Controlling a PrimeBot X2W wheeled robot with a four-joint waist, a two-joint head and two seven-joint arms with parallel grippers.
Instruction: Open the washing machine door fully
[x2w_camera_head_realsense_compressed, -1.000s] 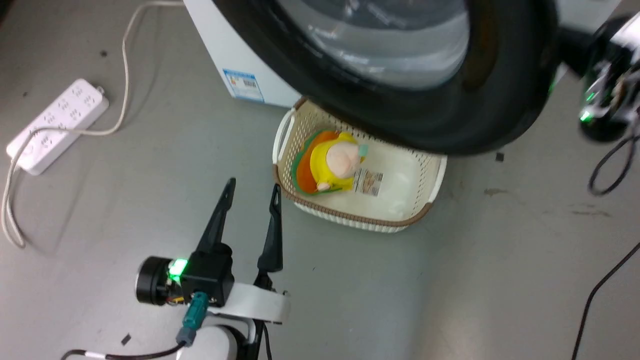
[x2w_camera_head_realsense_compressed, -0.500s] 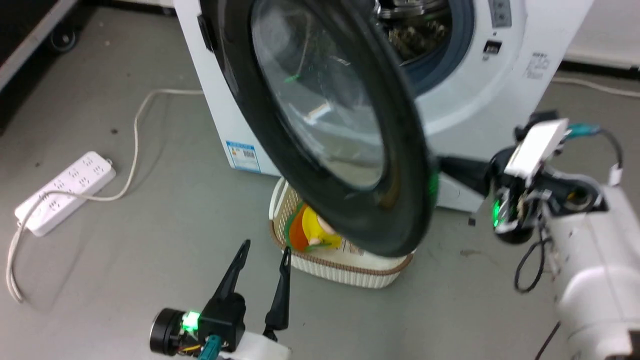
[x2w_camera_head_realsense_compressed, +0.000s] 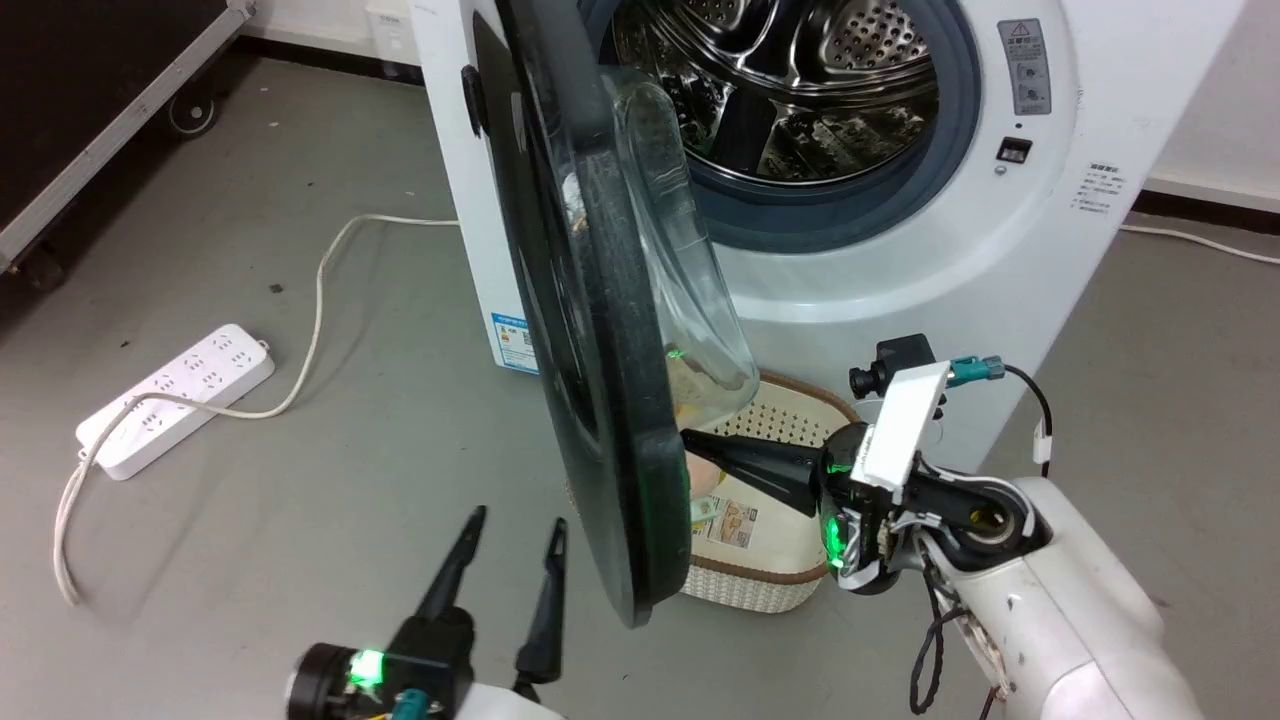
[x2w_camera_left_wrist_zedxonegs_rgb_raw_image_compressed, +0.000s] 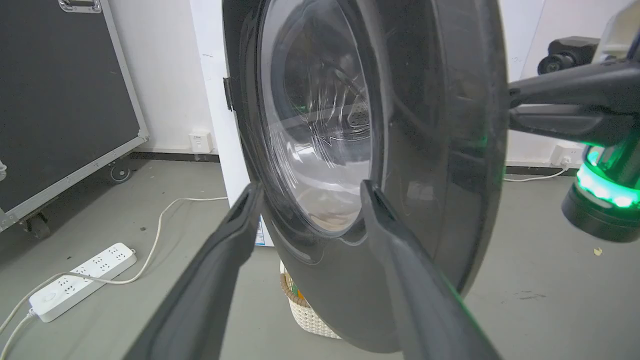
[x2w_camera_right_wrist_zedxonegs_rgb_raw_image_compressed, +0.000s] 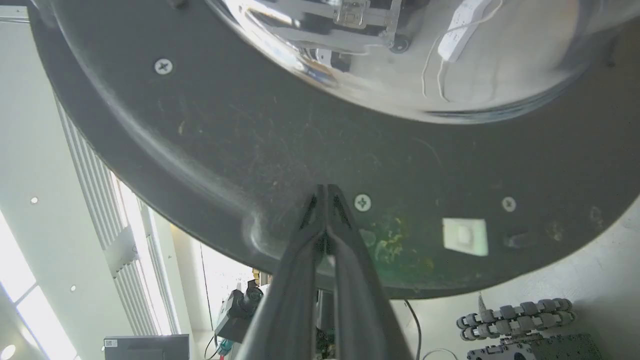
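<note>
So the right hand is pinched shut and empty, tips poking the inside of the washing machine door, apparently to shove it wider, while the left hand hangs open, idle.

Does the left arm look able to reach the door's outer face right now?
Probably yes: the open left gripper points at the washing machine door, with nothing between them.

Grey floor, white power strip with trailing cord, black wheeled case at left, white wall behind.
</note>
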